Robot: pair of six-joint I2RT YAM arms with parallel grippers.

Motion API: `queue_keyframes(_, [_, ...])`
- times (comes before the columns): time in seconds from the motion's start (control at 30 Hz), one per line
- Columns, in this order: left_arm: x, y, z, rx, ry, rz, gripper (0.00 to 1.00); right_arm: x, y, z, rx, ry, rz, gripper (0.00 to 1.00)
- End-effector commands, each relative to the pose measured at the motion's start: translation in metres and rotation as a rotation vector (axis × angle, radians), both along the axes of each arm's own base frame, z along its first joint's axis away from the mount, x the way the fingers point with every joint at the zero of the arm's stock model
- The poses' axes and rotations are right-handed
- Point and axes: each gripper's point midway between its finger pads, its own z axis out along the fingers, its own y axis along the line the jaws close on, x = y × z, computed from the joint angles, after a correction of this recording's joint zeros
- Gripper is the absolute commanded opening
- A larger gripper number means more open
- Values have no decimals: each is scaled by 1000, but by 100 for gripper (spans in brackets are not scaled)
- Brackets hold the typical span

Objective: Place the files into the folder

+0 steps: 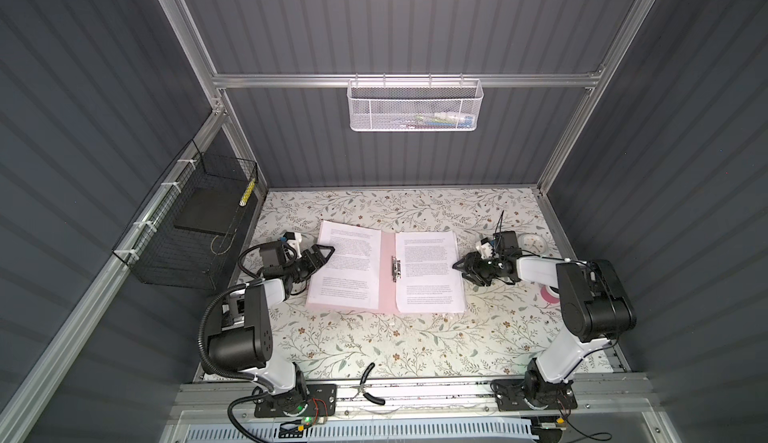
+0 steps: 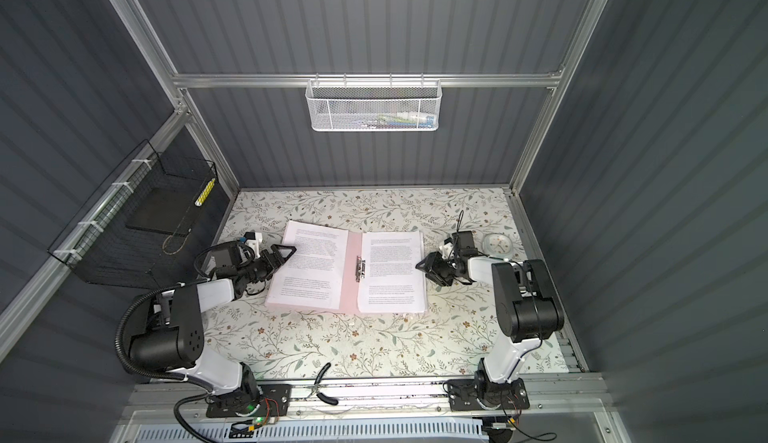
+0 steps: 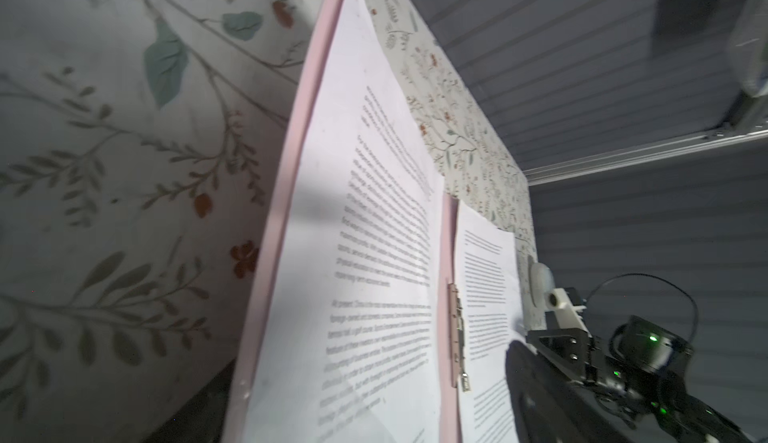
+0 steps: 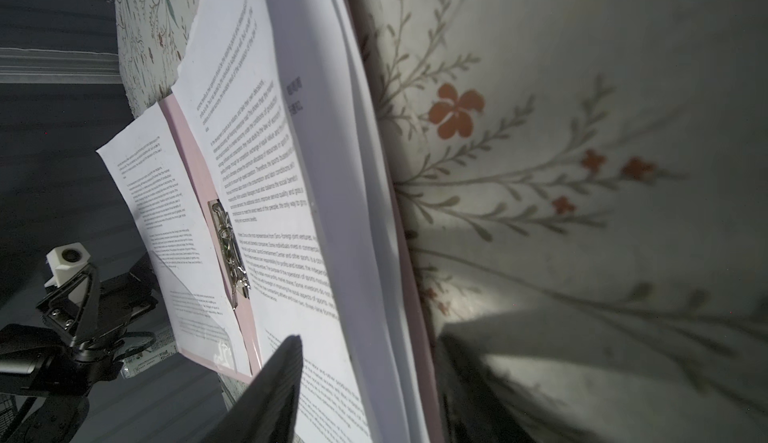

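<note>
Between left tool [image 1: 325, 254] and right tool [image 1: 458, 265] lies the folder [image 1: 387, 254] with files [image 1: 345, 268].

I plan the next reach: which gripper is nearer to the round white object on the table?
Right. The right gripper is at the folder's right edge, on the round white object's side; the left gripper is at the folder's opposite, left edge.

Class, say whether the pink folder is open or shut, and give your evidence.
Open. The pink folder lies spread flat, its silver clip exposed at the spine, with printed sheets lying on both halves.
</note>
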Motion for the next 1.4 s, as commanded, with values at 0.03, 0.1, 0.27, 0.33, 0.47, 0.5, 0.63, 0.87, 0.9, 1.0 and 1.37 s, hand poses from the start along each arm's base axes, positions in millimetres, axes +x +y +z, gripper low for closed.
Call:
queue_keyframes(0.03, [-6, -16, 52, -104, -133, -75, 90, -34, -5, -36, -59, 160, -10, 54])
queue_keyframes(0.1, [-10, -19, 66, -101, -149, -82, 90, -34, -5, -34, -59, 154, -10, 54])
queue_keyframes(0.27, [-17, -40, 94, -100, -173, -139, 91, -33, -4, -33, -58, 151, -10, 54])
queue_keyframes(0.33, [-21, -52, 102, -76, -174, -167, 91, -32, -3, -33, -57, 148, -9, 54])
queue_keyframes(0.47, [-27, -79, 116, -46, -192, -230, 91, -31, 2, -34, -47, 148, -5, 54])
queue_keyframes(0.5, [-28, -84, 121, -54, -197, -237, 91, -31, 3, -34, -43, 147, -6, 54])
queue_keyframes(0.63, [-30, -97, 142, -76, -238, -251, 91, -31, 6, -32, -37, 140, 2, 55])
queue_keyframes(0.87, [-36, -135, 173, -138, -296, -319, 91, -32, 5, -31, -42, 129, 1, 56])
queue_keyframes(0.9, [-38, -143, 177, -140, -303, -335, 91, -33, 5, -32, -39, 131, 0, 56])
queue_keyframes(1.0, [-41, -170, 180, -142, -308, -384, 91, -34, 7, -32, -32, 129, 2, 55])
queue_keyframes(1.37, [-58, -285, 148, -159, -295, -551, 90, -39, -1, -22, -39, 80, -30, 56])
